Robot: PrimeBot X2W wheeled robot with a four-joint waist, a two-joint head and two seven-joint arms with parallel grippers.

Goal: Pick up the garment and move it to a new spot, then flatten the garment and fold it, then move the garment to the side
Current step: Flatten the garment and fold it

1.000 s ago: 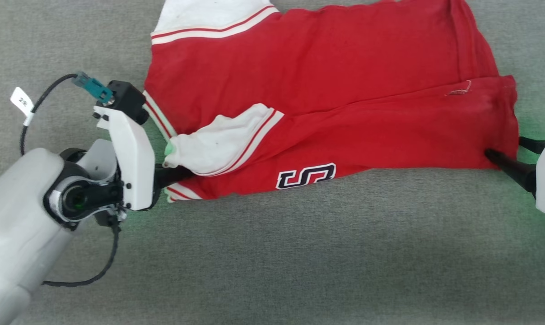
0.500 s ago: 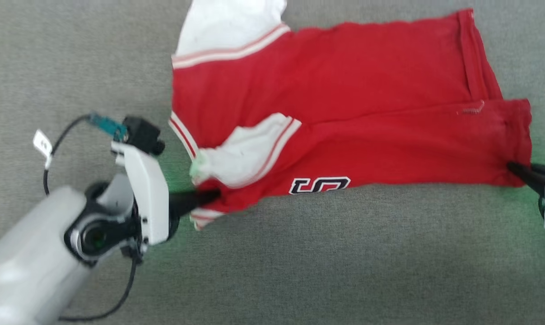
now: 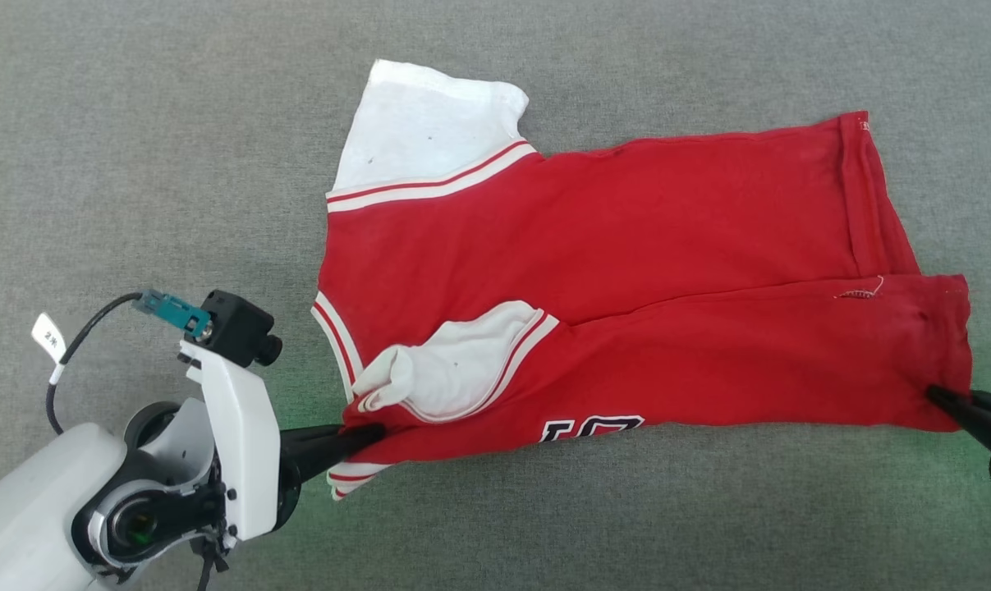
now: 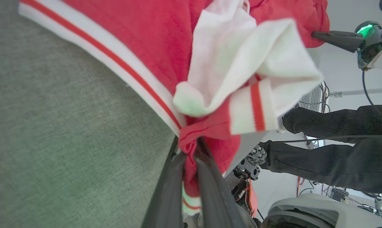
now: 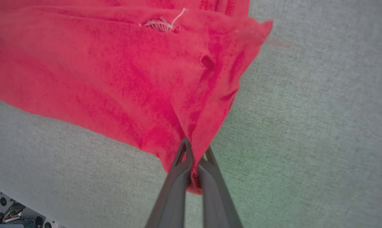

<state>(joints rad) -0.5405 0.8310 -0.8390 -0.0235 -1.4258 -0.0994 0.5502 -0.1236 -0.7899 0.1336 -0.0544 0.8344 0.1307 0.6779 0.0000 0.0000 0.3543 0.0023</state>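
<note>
Garment [image 3: 626, 271] is lying spread across the grey felt surface [image 3: 134, 123], its length running from one gripper to the other. The near long edge is doubling over onto the body. 1 white sleeve [image 3: 429, 123] is lying flat on the far side; the second sleeve [image 3: 454, 369] is bunching on top of the red cloth. The number print [image 3: 594, 427] is peeking out at the near fold, half hidden.

Left gripper [image 3: 373, 432] is pinching the shoulder end, its jaws squeezed together on red cloth and striped trim just below the bunched sleeve. Right gripper [image 3: 937, 396] is pinching the near hem corner, its jaws likewise tight on a tuck of cloth.

Handling, as judged: light, limp knit with no stiffness, so it is likely sagging between the 2 holds once lifted and dragging on the felt rather than sliding. Not fragile, though the loose thread [image 3: 863, 290] by the hem could snag. The best holds look like the ribbed trim and the hem corners, catching both layers.

A person's legs [image 4: 336, 126] are showing beyond the surface edge in the left wrist view.
</note>
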